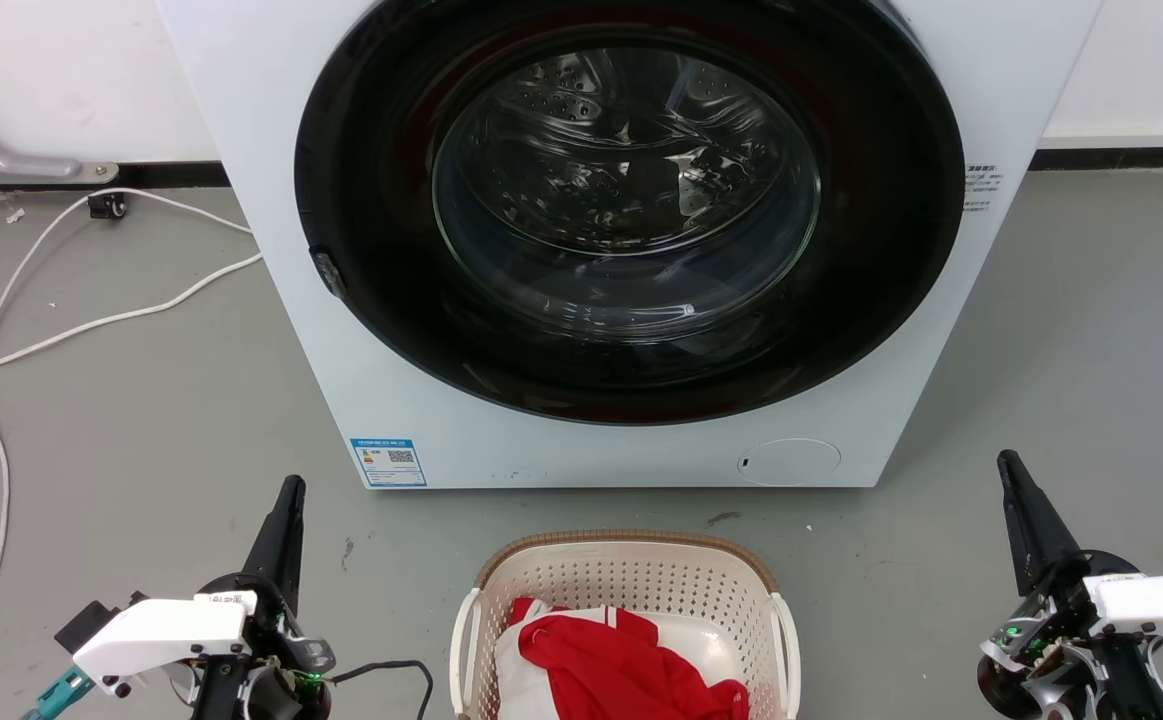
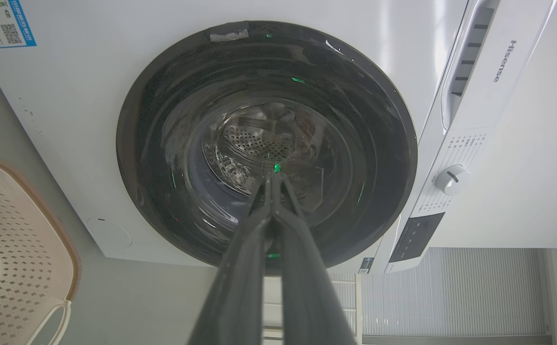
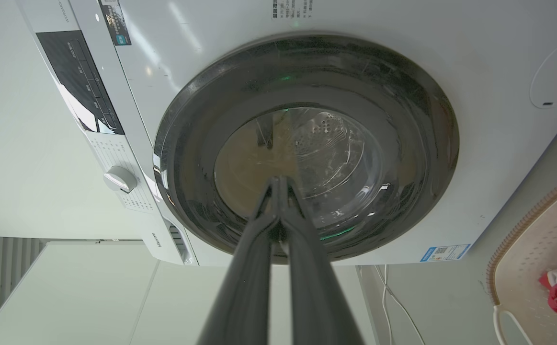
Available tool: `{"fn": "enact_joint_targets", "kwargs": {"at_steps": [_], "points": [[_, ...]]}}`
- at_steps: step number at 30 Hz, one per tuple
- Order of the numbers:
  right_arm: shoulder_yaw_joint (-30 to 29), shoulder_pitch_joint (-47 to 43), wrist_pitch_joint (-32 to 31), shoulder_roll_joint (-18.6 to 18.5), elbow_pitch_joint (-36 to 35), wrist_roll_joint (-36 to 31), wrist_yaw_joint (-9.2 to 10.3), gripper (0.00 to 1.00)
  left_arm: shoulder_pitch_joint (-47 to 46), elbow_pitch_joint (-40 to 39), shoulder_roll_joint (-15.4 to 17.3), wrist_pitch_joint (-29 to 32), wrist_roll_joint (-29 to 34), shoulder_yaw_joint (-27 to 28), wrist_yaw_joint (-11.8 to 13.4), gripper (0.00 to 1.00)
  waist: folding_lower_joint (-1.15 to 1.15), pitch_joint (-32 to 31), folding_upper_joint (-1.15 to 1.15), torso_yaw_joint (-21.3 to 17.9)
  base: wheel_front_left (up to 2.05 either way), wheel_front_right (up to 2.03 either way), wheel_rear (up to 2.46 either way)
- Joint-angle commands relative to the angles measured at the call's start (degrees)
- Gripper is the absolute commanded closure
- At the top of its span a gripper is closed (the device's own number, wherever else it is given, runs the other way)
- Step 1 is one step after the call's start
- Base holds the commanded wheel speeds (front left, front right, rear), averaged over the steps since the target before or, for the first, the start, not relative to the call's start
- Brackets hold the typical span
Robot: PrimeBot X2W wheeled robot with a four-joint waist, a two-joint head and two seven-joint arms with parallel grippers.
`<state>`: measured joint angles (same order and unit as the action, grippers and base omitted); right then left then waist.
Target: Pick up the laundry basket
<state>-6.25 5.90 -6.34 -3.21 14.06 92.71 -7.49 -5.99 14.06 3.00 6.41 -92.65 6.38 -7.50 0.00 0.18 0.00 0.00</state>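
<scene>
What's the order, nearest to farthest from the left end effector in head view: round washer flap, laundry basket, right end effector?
1. laundry basket, bottom centre.
2. round washer flap, right of centre, farther ahead.
3. right end effector, far right.

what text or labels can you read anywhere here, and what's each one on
"Hisense": on the washing machine, beside its drawer handle, in the left wrist view.
Blue sticker with a QR code, low on the machine's front: print too small to read.
Printed block right of the door: too small to read.
Control panel markings: blurred, unreadable.
</scene>
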Motion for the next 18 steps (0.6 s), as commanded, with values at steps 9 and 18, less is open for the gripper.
{"fn": "enact_joint_targets", "kwargs": {"at_steps": [9,18], "points": [[0.13,-1.27,0.11,0.15,1.34,-0.04,0.00,0.00,1.20,1.39,-0.25,-0.13,0.19,-0.22,0.01,0.00,0.00,0.00,0.00,0.00,0.00,0.00,0.00],[1.35,-2.28,2.73,0.16,-0.30,-1.46,0.00,0.00,2.25,-0.69,-0.23,-2.75,1.72,-1.09,0.01,0.00,0.00,0.00,0.00,-0.04,0.00,0.00,0.00]]}}
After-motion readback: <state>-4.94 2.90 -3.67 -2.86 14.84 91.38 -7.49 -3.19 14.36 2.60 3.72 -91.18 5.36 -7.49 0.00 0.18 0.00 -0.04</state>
